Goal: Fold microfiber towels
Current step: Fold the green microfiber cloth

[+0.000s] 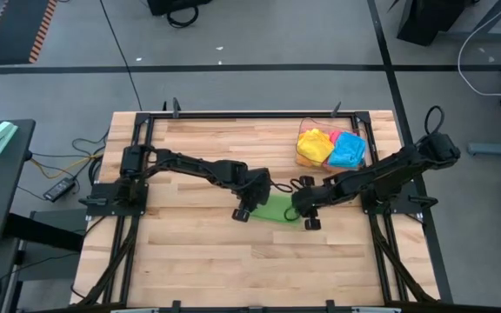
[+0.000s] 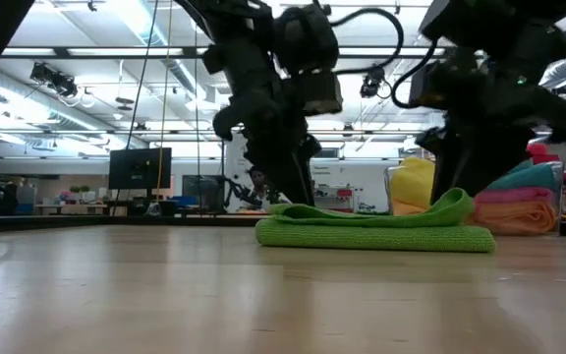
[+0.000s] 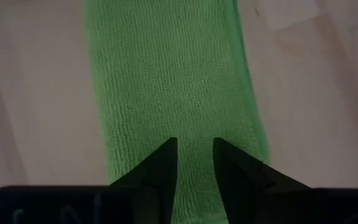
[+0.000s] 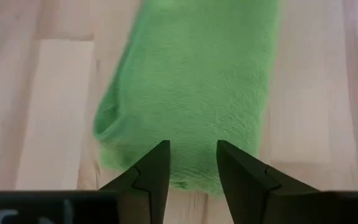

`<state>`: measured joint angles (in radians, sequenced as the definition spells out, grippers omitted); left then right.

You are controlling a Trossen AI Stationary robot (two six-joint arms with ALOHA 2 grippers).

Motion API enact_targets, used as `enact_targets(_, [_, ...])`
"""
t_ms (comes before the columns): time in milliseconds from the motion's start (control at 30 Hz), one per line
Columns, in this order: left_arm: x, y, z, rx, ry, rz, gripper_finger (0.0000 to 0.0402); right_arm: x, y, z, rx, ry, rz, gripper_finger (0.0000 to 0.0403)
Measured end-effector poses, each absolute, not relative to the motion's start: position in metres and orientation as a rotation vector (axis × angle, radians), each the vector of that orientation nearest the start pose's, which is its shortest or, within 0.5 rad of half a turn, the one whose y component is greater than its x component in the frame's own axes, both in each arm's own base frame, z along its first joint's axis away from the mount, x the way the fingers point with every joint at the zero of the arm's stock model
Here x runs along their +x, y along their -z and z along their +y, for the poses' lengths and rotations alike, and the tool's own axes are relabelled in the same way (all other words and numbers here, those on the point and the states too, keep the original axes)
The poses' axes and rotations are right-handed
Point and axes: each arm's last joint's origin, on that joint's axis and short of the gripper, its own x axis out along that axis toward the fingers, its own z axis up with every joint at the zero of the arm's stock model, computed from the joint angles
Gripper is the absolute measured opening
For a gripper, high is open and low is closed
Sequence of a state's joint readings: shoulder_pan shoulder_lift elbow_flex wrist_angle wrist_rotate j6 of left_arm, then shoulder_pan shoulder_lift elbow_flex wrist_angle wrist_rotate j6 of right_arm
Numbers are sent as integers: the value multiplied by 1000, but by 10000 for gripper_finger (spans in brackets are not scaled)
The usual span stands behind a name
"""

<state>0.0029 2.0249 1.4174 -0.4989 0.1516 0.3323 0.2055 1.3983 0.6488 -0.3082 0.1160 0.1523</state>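
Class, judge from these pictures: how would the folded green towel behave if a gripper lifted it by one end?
The green towel would probably droop: its top layer already sags unevenly. Its layers look loose, so they may fall open. The nubby pile suggests it grips rather than slips.

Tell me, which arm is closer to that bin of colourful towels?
Right. The right gripper sits at the green towel's end just below the bin; the left gripper is at the towel's far end.
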Motion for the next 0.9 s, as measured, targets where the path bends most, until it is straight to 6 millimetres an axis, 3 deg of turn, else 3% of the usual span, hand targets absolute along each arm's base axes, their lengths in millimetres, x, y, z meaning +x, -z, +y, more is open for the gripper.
enact_targets(233, [409, -179, -14, 194, 316, 1057, 114, 231, -157, 70, -409, -155, 1027, 132])
enact_targets(467, [405, -177, -35, 193, 352, 1096, 110, 218, -156, 92, -719, -213, 1021, 172])
enact_targets(700, [406, -178, -44, 142, 328, 1077, 110, 208, -154, 99, -943, -239, 1039, 225])
enact_targets(900, [410, -180, -42, 141, 320, 1040, 105, 212, -135, 100, -1169, -296, 1015, 231])
